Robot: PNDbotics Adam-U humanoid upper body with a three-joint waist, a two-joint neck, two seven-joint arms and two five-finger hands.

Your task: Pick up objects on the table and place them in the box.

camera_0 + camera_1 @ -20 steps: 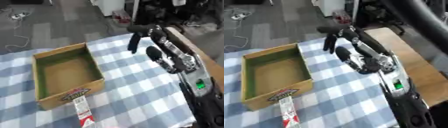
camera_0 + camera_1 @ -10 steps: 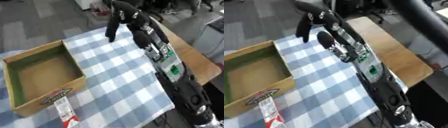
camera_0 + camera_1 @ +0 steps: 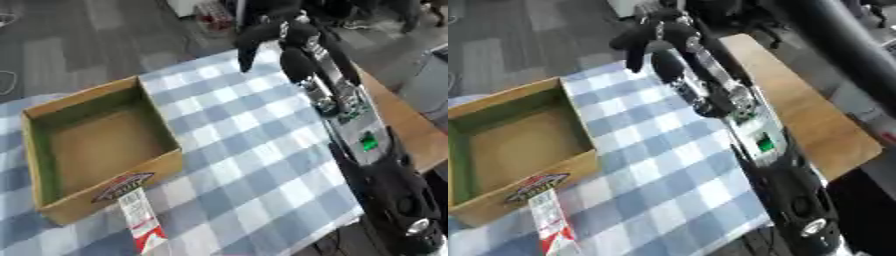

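While the right arm stretches out over the far side of the tabletop [image 3: 262, 165], its right hand [image 3: 262, 37] hangs above the far edge of the blue-and-white checked cloth [image 3: 236, 175], fingers drooping down and loosely spread, nothing in them as far as I can see. It's a bit blurry up there, but the fingertips hover well clear of the cloth.

Over on the left sits the box [image 3: 96, 145], an open cardboard one, empty inside from what shows. Its near wall has an oval label on it. Right below that label lies a flat red-and-white packet [image 3: 142, 221], one end tucked against the box wall or just touching it, the other end pointing toward the near edge of the cloth.

Between the box and the arm there's a wide stretch of bare checked cloth. On the right the cloth stops short and a strip of plain wood [image 3: 815, 115] runs along that edge, with the forearm [image 3: 354, 130] lying over the boundary. No left hand in either view.
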